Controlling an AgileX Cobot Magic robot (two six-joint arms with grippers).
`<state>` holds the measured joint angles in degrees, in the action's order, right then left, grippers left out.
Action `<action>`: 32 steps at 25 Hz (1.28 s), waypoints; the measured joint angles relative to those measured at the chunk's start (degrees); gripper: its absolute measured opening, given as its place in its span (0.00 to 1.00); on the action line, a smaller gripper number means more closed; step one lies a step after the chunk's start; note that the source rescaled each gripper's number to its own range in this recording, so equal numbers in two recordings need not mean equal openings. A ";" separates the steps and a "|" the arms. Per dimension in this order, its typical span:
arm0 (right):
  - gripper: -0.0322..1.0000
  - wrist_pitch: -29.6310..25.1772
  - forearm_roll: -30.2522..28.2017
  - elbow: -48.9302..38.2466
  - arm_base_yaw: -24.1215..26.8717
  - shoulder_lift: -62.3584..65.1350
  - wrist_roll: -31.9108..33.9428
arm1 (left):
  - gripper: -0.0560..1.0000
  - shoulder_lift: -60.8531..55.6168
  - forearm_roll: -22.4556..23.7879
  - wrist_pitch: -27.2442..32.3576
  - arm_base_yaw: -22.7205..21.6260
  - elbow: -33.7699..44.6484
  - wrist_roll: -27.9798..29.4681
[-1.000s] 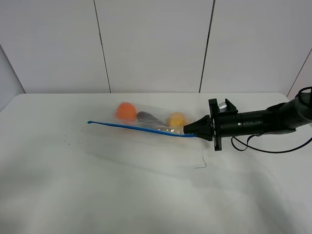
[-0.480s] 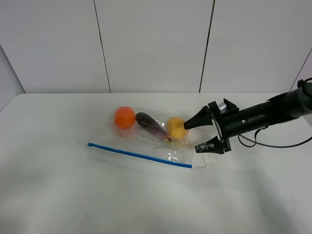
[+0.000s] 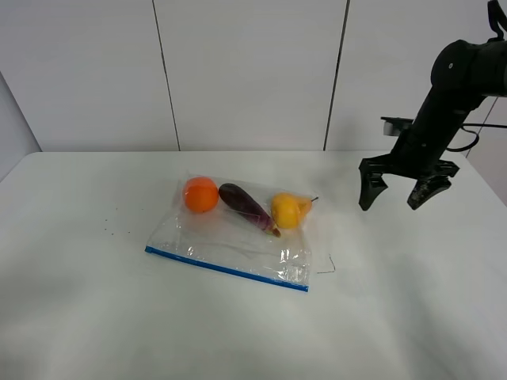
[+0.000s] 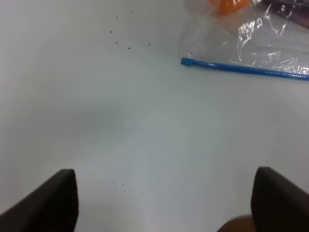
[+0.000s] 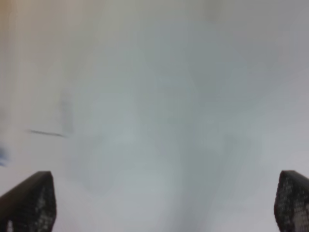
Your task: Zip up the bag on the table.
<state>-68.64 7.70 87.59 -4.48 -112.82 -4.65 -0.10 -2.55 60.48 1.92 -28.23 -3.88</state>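
Observation:
The clear bag (image 3: 230,241) lies flat on the white table (image 3: 103,317), its blue zip strip (image 3: 226,269) along the near edge. An orange (image 3: 201,194), a purple eggplant (image 3: 247,207) and a yellow pear (image 3: 287,210) show through it. My right gripper (image 3: 396,194) is open and empty, raised above the table to the right of the bag; its fingertips (image 5: 29,200) frame blurred bare table. My left gripper (image 4: 161,203) is open and empty; in the left wrist view the bag's corner (image 4: 212,43), strip (image 4: 241,69) and orange (image 4: 231,5) lie ahead of it. The left arm is out of the exterior view.
A small dark mark (image 3: 326,267) lies on the table just right of the bag's near corner. Dark specks (image 3: 111,229) dot the table left of the bag. A paneled white wall (image 3: 245,71) stands behind the table.
My right gripper let go of the zip strip's right end, opened, and swung up and away to the right. The bag dropped flat onto the table.

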 joint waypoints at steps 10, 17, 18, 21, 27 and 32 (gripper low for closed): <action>1.00 -0.82 -2.61 -4.18 2.84 3.88 1.15 | 1.00 0.00 0.00 0.00 0.00 0.00 0.00; 1.00 -0.76 -3.25 -16.93 2.84 14.29 1.16 | 1.00 0.00 0.00 0.00 0.00 0.00 0.20; 1.00 -0.76 -3.25 -19.54 2.84 16.88 1.25 | 1.00 0.00 0.00 0.00 0.00 0.00 0.27; 1.00 -0.76 -3.25 -27.45 2.84 25.47 1.37 | 1.00 0.00 0.00 0.00 0.00 0.00 0.27; 1.00 2.25 -3.84 -43.58 2.84 47.72 1.43 | 1.00 0.00 0.00 0.00 0.00 0.00 0.27; 1.00 9.21 -3.84 -53.20 2.84 68.01 1.57 | 1.00 0.00 0.00 0.00 0.00 0.00 0.27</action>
<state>-59.43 3.86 34.39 -1.64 -44.82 -3.08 -0.10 -2.55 60.48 1.92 -28.23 -3.62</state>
